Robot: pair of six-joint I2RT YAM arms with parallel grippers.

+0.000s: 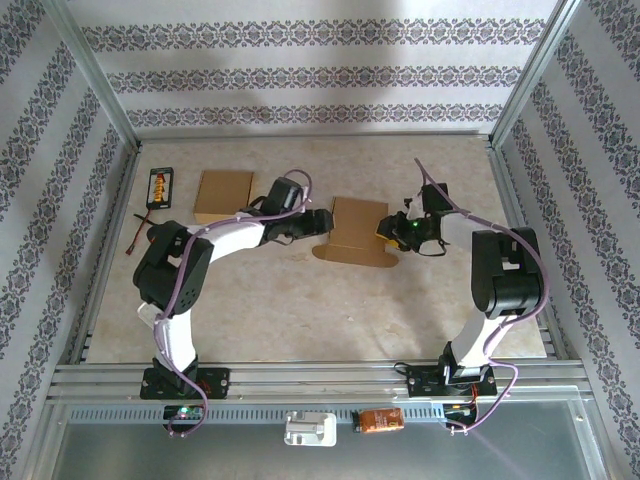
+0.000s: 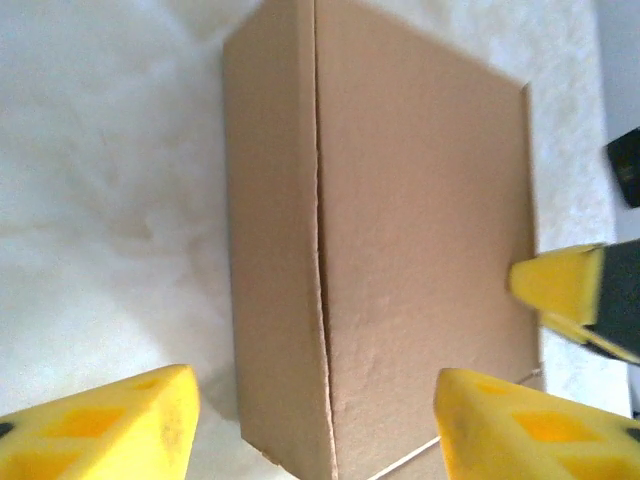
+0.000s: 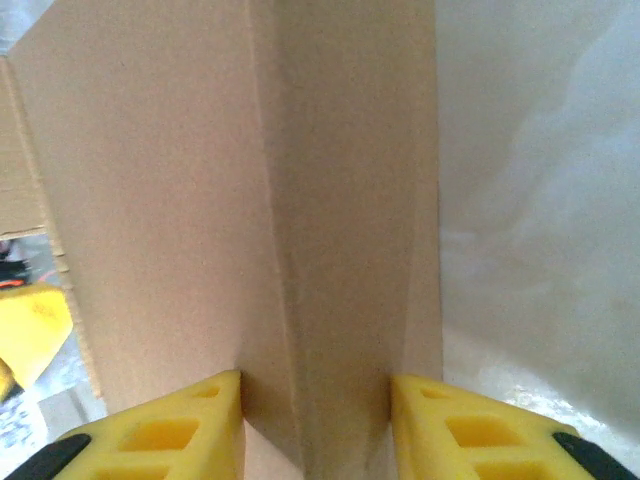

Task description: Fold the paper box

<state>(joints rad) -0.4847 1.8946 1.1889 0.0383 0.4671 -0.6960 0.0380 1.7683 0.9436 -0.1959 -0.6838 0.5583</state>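
Cardboard looks light, stiff, crease-prone; my right end effector (image 3: 315,390) is closing around the raised fold of the brown paper box (image 3: 340,200), left end effector (image 2: 315,378) apart.

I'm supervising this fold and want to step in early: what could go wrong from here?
The left gripper is open over the paper box, not holding it, so the box may slide when pushed. The right gripper straddles a raised panel; squeezing could crease it off the fold line. The two grippers work at opposite sides of the box and might collide.
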